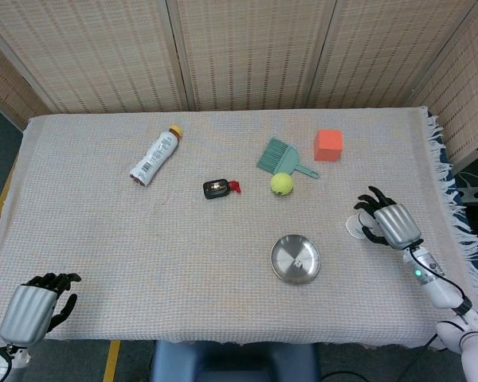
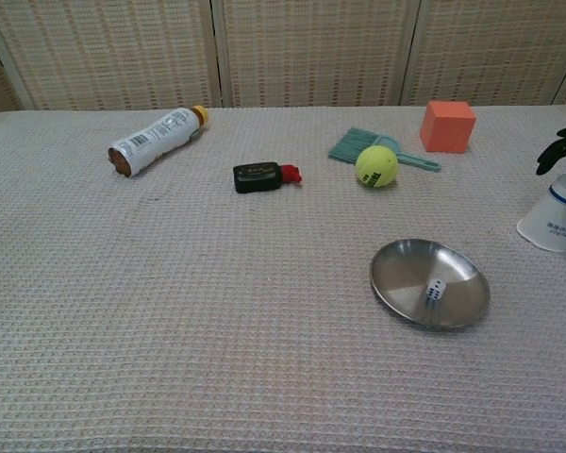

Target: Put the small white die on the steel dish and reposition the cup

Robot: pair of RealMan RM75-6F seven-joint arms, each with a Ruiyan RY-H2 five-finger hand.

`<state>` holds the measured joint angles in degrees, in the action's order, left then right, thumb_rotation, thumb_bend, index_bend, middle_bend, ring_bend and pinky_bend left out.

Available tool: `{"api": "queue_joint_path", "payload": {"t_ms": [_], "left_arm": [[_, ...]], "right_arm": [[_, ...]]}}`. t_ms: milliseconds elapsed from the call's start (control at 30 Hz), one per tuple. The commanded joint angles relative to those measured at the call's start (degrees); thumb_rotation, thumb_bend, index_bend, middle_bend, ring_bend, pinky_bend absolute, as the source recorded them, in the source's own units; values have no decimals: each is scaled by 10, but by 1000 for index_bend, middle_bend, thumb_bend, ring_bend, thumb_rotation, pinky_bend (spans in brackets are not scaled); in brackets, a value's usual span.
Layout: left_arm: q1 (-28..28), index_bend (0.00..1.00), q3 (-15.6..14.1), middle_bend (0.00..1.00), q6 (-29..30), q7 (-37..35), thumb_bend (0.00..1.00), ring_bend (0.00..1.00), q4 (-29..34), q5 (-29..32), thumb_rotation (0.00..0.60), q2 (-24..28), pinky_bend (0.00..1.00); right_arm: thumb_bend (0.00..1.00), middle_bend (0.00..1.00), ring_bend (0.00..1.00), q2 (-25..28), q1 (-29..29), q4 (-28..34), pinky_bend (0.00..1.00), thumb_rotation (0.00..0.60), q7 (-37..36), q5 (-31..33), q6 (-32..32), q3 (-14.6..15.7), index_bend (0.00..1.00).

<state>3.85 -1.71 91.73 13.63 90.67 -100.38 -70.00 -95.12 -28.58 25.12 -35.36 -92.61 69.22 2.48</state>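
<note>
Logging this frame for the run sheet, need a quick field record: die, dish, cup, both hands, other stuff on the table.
die: small white die lies in the steel dish
cup: white cup upside down at the table's right edge
right hand: right hand beside the cup; grip cannot be told
left hand: left hand at near left corner, fingers curled, holding nothing
other: bottle, tennis ball, orange cube, teal brush, black gadget

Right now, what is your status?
Right hand around cup, grip unclear. Left hand idle, fingers curled. Die in steel dish. Path unobstructed.
</note>
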Motion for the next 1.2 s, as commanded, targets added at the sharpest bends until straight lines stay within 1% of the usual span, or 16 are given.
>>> {"api": "queue_joint_path", "payload": {"t_ms": [33, 167, 267, 367, 500, 567, 667, 733, 833, 933, 967, 1000, 1100, 1167, 1200], "left_arm": [[0, 406, 0, 530, 0, 0, 391, 494, 0, 0, 600, 0, 639], [1, 406, 0, 531, -1, 0, 392, 494, 0, 0, 600, 0, 638], [0, 406, 0, 532, 0, 0, 392, 494, -1, 0, 600, 0, 638], [0, 407, 0, 532, 0, -1, 391, 494, 0, 0, 600, 0, 639], [0, 406, 0, 533, 0, -1, 391, 493, -1, 0, 600, 0, 639], [0, 406, 0, 533, 0, -1, 391, 495, -1, 0, 600, 0, 639], [0, 406, 0, 533, 0, -1, 392, 496, -1, 0, 600, 0, 639], [0, 406, 0, 533, 0, -1, 391, 496, -1, 1, 600, 0, 639], [1, 406, 0, 533, -2, 0, 391, 496, -1, 1, 600, -1, 639], [1, 406, 0, 534, -2, 2, 391, 497, -1, 1, 600, -1, 640], [1, 406, 0, 534, -2, 2, 391, 497, -1, 1, 600, -1, 639], [1, 406, 0, 534, -2, 2, 391, 497, -1, 1, 600, -1, 639], [1, 406, 0, 533, -2, 2, 391, 497, 0, 1, 600, -1, 639], [1, 406, 0, 533, -1, 2, 391, 497, 0, 1, 600, -1, 640], [1, 406, 0, 533, 0, 1, 391, 498, 0, 1, 600, -1, 640]], "right_arm": [[297, 189, 48, -10, 3, -14, 350, 600, -4, 1, -7, 2, 301], [297, 191, 61, -21, 5, -29, 376, 600, -11, -1, -10, 5, 303], [297, 227, 103, -30, 7, -41, 423, 600, -13, -1, -5, 6, 323], [297, 298, 181, -40, 9, -53, 504, 600, -15, 0, 7, 3, 379], [297, 432, 337, -54, 12, -72, 642, 600, -12, 2, 29, -3, 506], [297, 496, 410, -60, 14, -80, 688, 600, -9, 3, 38, -5, 570], [297, 532, 449, -65, 14, -85, 716, 600, -5, 7, 50, -10, 612], [297, 540, 461, -67, 14, -83, 726, 600, -6, 9, 58, -14, 622], [297, 541, 463, -64, 12, -69, 727, 600, -11, 6, 79, -15, 624], [297, 541, 463, -57, 6, -36, 727, 600, -17, -4, 107, -12, 624], [297, 541, 463, -51, 3, -17, 727, 600, -21, -11, 118, -9, 624], [297, 541, 463, -46, -1, 2, 727, 600, -25, -16, 124, -6, 624], [296, 541, 463, -40, -3, 20, 728, 600, -26, -20, 127, -4, 624], [297, 541, 463, -28, -9, 58, 730, 600, -27, -29, 133, 0, 624], [297, 541, 463, -17, -17, 95, 731, 600, -27, -40, 135, 6, 624]]}}
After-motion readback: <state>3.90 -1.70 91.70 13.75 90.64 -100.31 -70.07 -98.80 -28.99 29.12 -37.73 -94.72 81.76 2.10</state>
